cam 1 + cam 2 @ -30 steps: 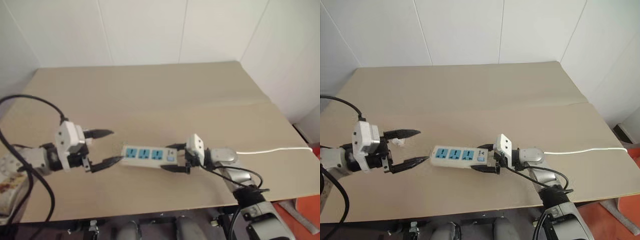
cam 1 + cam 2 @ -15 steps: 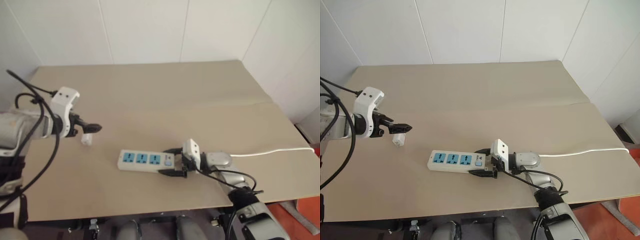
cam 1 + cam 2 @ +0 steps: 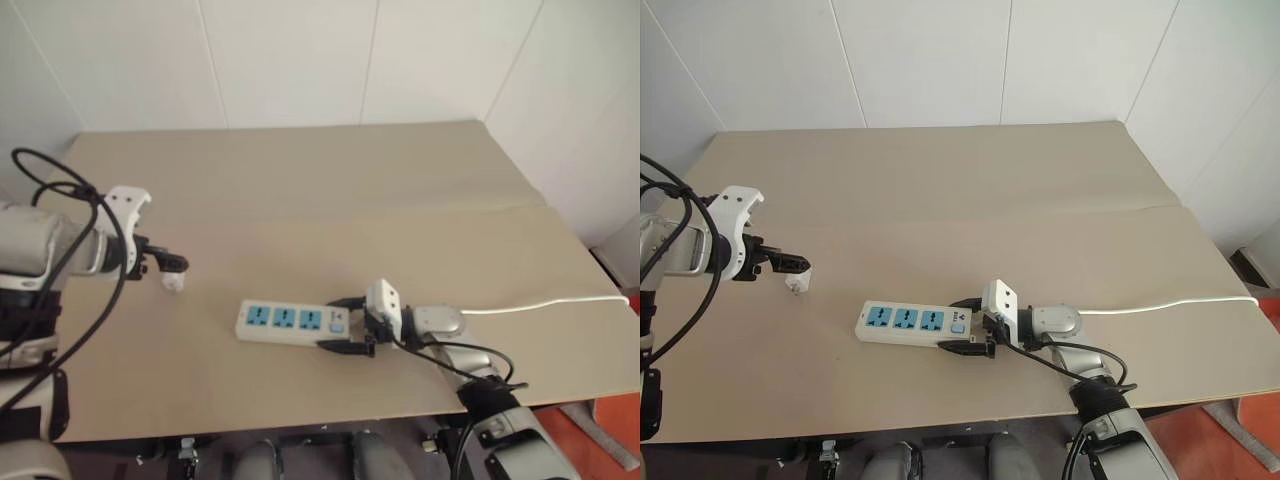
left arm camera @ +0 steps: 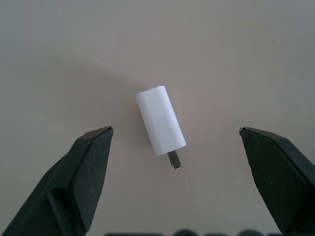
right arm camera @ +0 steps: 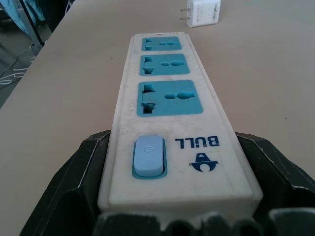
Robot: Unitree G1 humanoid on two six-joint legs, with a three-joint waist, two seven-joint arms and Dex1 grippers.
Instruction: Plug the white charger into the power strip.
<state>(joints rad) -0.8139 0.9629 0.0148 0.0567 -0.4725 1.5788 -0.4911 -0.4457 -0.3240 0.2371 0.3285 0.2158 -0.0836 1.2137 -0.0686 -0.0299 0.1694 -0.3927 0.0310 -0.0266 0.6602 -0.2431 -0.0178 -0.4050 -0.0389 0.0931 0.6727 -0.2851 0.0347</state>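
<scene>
Fingers point(image 4: 91, 172) of our left gripper point(image 4: 174, 132) stand wide apart over the white charger point(image 4: 160, 120), which lies on its side on the bench point(image 3: 330, 190), touching neither finger. Our right gripper point(image 5: 177, 147) clamps the switch end of the power strip point(image 3: 296, 322), lying flat well apart from the charger.

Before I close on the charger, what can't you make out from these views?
- White charger, left wrist view: only one metal prong visible; any other is hidden beneath it.
- Power strip, right wrist view: switch end's sides are covered by the right hand fingers.
- Strip's white cable: out of sight past the bench's right edge.
</scene>
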